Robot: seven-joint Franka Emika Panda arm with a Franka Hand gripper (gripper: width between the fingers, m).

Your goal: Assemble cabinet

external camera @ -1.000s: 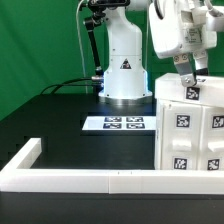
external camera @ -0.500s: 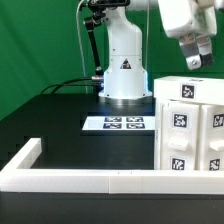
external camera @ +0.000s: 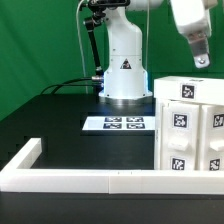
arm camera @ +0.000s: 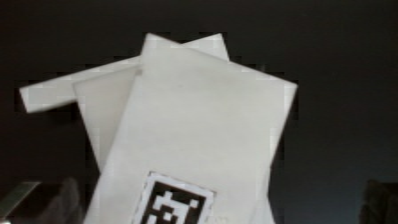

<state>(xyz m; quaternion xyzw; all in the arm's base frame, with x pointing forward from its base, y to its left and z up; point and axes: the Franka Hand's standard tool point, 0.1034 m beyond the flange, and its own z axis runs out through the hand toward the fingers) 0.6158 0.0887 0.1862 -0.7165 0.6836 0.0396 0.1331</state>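
The cabinet (external camera: 190, 125) is a large white boxy shell with black-and-white tags on its front and top, standing at the exterior view's right. My gripper (external camera: 203, 60) hangs above its top right part, clear of it, open and empty. In the wrist view the cabinet (arm camera: 196, 110) fills the middle as white panels with one tag (arm camera: 173, 203). The fingers (arm camera: 45, 205) show only dimly at the frame's edges, wide apart. No loose drawer blocks are in view.
The marker board (external camera: 115, 123) lies flat on the black table in front of the robot base (external camera: 122, 65). A long low white border rail (external camera: 90, 180) runs along the table's front and left edge. A green backdrop stands behind.
My gripper has risen from the cabinet's top and moved up and to the exterior view's right. The cabinet has shifted slightly.
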